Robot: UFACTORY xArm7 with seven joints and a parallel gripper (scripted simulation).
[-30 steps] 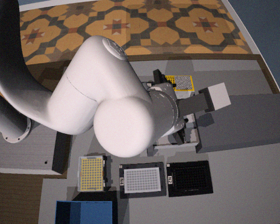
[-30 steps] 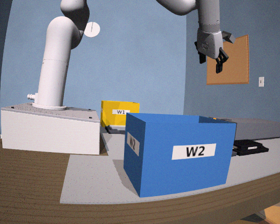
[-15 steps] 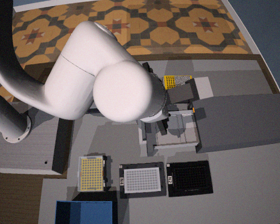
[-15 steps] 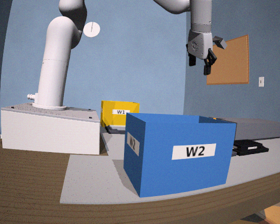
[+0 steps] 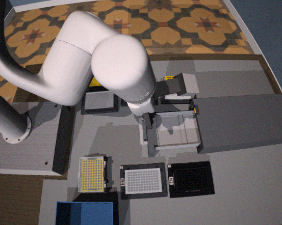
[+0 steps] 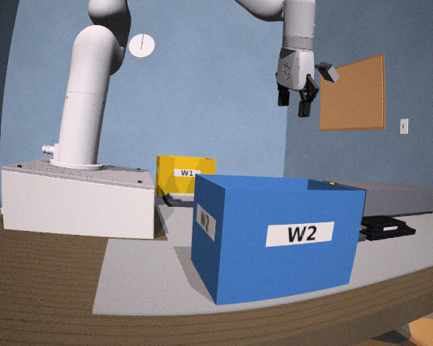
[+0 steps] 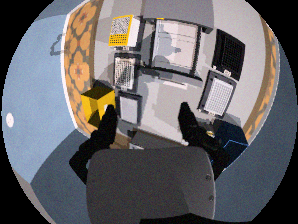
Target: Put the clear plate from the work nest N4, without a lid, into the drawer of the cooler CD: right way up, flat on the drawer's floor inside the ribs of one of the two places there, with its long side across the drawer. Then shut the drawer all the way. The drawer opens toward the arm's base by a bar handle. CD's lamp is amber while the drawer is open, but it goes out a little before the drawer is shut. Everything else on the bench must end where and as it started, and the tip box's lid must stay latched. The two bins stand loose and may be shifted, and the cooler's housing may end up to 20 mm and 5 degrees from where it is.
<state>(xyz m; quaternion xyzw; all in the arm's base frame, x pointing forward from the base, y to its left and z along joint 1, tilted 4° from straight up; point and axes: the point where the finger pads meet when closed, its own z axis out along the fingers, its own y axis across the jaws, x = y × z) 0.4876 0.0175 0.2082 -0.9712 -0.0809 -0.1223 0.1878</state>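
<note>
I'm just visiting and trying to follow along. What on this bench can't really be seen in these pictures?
- Top view: the arm hides most of the yellow bin and the nests behind the open drawer.
- Exterior view: the blue bin blocks the clear plate, drawer and tip box.
- Top view: the blue bin is cut off by the bottom edge.
- Wrist view: nest labels are too small to read.
</note>
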